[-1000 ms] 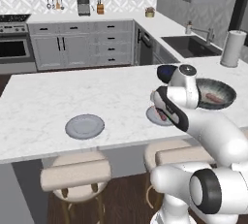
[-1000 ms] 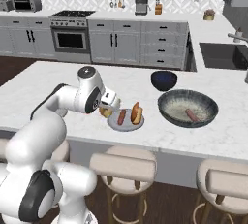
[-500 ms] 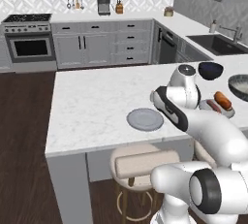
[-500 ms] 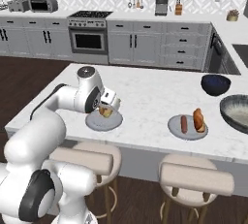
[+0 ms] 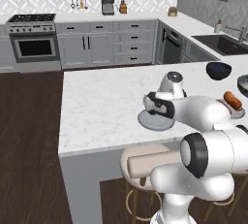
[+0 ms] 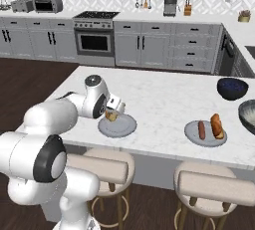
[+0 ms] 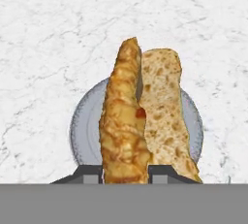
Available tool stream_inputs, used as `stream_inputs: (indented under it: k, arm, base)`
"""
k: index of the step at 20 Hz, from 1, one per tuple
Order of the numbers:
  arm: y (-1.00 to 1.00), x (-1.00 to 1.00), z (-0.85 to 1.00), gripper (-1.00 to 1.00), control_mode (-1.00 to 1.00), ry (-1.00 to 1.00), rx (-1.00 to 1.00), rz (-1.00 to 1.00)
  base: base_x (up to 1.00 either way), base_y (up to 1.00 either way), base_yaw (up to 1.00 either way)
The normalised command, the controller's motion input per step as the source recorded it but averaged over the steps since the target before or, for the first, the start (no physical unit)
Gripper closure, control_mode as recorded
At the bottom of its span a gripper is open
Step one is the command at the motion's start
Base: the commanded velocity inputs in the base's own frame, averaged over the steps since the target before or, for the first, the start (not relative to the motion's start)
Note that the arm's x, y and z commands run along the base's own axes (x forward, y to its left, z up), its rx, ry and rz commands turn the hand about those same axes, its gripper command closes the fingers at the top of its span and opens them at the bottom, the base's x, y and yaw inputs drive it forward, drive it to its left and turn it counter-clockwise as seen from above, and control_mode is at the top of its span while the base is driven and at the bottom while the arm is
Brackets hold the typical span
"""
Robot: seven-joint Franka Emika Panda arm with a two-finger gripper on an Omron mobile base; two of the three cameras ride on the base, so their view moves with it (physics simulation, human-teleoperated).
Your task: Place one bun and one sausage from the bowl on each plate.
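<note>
White marble counter [image 6: 159,104] carries everything. Grey bowl [image 6: 248,116] sits at the far right edge, dark blue bowl [image 6: 232,87] just behind it. Two grey plates: the right plate [image 6: 205,133] has a sausage [image 6: 201,130] and a bun [image 6: 216,126] lying side by side on it; the left plate [image 6: 117,125] is bare, near the counter's front edge. End effector [image 6: 112,113] hangs right over the left plate, closed tight on a split bun [image 7: 143,116], held lengthwise above the plate; whether it touches the plate, can't tell. Two stools [image 6: 102,167] stand under the counter front.
</note>
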Motion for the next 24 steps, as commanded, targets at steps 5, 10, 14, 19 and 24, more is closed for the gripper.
stream_inputs:
  k: [5, 10, 14, 19, 24]
  arm:
    - [0.09, 0.53, -0.65, 1.0, -1.0, 0.03, 0.01, 0.0]
    - [0.15, 0.11, -0.17, 1.0, -1.0, 0.04, 0.0, 0.0]
    - [0.16, 0.19, -0.1, 1.0, -1.0, 0.01, 0.0, 0.0]
    - [0.03, 0.2, -0.2, -1.0, -1.0, 0.0, 0.0, 0.0]
    - [-0.03, 0.24, -0.14, -1.0, -1.0, -0.01, 0.0, 0.0]
  base:
    - [0.0, 0.0, 0.0]
    - [0.0, 0.0, 0.0]
    - [0.0, 0.0, 0.0]
    - [0.0, 0.0, 0.0]
    - [0.0, 0.0, 0.0]
